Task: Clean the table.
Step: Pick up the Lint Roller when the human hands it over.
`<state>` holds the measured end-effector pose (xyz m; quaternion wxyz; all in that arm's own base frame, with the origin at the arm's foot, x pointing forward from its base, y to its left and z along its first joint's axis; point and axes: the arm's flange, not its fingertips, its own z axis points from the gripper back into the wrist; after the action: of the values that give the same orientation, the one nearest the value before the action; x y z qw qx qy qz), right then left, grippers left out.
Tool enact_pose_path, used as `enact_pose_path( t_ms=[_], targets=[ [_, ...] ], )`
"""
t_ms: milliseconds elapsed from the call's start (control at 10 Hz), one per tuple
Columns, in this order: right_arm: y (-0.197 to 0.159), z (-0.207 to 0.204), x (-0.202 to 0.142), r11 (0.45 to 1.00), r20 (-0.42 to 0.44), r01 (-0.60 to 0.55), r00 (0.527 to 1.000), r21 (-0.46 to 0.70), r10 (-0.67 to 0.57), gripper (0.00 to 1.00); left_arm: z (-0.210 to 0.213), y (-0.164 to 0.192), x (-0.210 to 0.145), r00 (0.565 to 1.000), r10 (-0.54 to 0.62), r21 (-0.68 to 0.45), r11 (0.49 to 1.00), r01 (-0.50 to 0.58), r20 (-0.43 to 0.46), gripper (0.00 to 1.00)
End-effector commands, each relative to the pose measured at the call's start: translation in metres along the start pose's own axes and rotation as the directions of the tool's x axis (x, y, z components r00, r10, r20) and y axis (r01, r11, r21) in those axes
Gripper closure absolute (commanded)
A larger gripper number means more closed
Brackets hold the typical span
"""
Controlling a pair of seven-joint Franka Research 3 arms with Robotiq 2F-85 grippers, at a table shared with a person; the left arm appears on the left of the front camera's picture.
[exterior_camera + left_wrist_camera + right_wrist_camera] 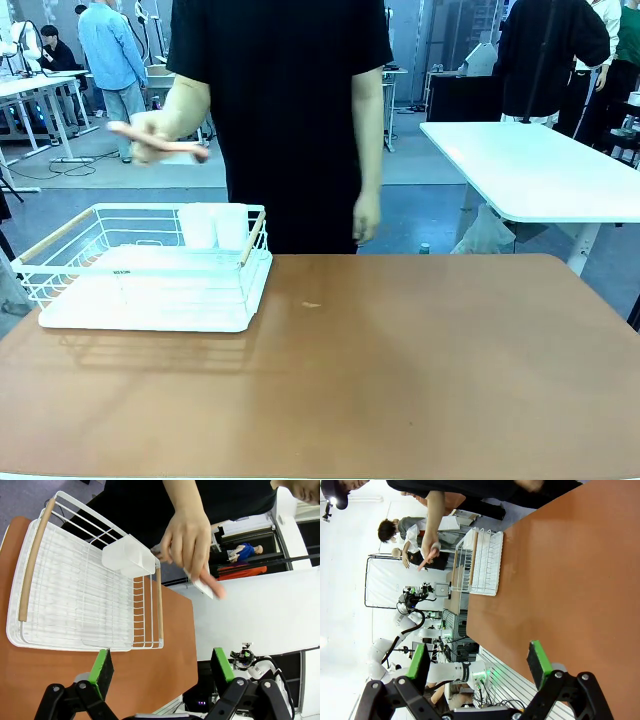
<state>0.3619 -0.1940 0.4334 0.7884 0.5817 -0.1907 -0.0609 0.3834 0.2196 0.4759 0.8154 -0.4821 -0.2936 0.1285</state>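
Both pincers empty over the table.
Left gripper (162, 669) spread wide, nothing between the pads; right gripper (478, 659) likewise. Beneath them the brown table (420, 380): stiff, heavy, matte, likely grippy, so wiped rather than lifted. At its left end a white wire dish rack (150, 300), probably light and rigid, best taken by a wooden rail (55, 238). Small speck (312, 305) mid-table. Person's hand (165, 130) holds something pinkish, blurred.

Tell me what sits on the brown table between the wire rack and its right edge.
Front view: one small pale speck near the rack; otherwise bare table.
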Motion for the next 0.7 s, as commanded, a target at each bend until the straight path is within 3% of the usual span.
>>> enact_pose_path(
  t_ms=[0, 600],
  targets=[
    [0.0027, 0.0, 0.0007, 1.0, 0.002, -0.004, 1.0, 0.016, 0.004, 0.0, 0.0017, -0.0005, 0.0, 1.0, -0.001, -0.019, 1.0, 0.002, 0.004, 0.0],
    [0.0027, 0.0, 0.0007, 1.0, 0.002, -0.004, 1.0, 0.016, 0.004, 0.0, 0.0017, -0.0005, 0.0, 1.0, -0.001, -0.019, 1.0, 0.002, 0.004, 0.0]
  ],
)
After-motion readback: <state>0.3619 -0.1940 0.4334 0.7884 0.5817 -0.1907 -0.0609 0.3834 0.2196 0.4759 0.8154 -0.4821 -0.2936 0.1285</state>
